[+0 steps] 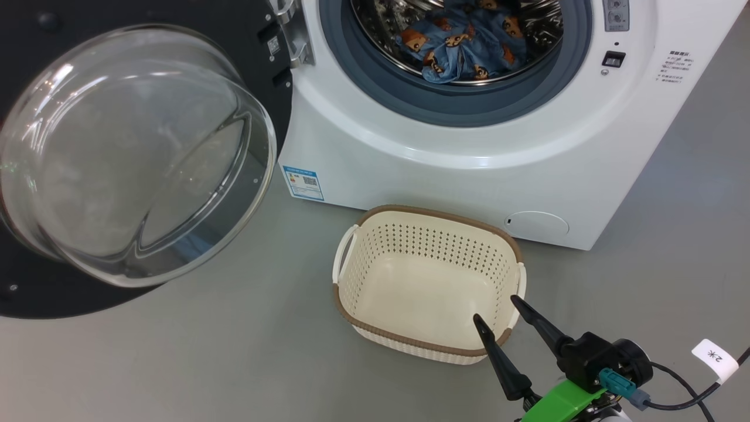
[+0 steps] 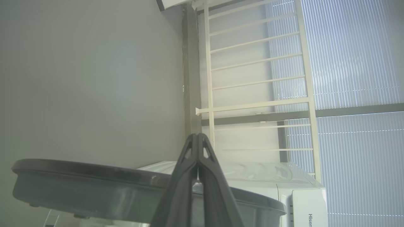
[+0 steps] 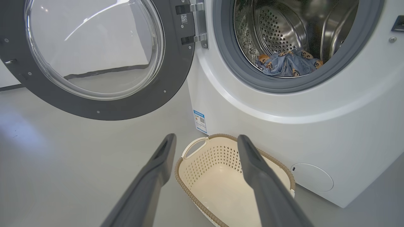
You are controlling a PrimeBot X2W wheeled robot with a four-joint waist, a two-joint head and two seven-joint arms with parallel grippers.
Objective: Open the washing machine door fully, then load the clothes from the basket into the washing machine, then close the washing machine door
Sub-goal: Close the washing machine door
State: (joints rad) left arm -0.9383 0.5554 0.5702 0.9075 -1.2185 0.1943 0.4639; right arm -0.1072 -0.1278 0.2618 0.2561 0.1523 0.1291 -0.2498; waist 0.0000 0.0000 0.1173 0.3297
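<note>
Head view, perforated basket [image 1: 423,247], glossy round door [image 1: 136,157]

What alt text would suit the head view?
A white washer stands with its black glass door swung open to the left and blue printed cloth in the drum. An empty cream basket sits on the floor before it; the right fingers, open, hover by its near rim.

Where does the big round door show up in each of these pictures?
Head view: washing machine door on the left, swung open.
Left wrist view: door edge-on along the bottom.
Right wrist view: door at upper left.
Shared landmark: the white washing machine beside it.
</note>
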